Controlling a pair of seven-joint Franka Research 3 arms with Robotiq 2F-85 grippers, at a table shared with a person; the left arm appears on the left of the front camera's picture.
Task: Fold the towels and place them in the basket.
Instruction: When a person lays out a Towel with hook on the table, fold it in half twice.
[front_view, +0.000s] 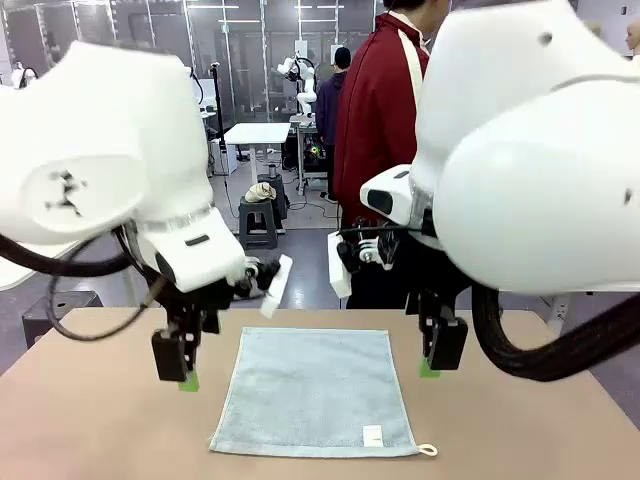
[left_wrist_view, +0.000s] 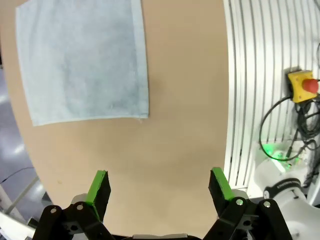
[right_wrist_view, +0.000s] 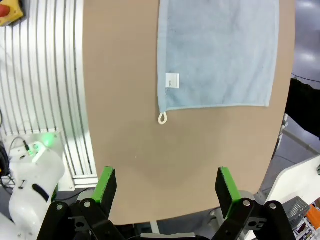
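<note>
Between the left gripper (front_view: 177, 372) and right gripper (front_view: 438, 362), the 2 wide open and empty, the towel (front_view: 315, 395) lies flat, roughly centred.

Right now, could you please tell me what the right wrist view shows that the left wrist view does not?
The right wrist view adds the white label and the hanging loop at one corner of the towel, plus the right gripper, fingers open. The left wrist view adds the left gripper, fingers open, and a plain towel corner with no label. Both share the light blue towel lying flat and unfolded on the tan table, the white ribbed panel beside the table, and a yellow box with a red stop button.
</note>
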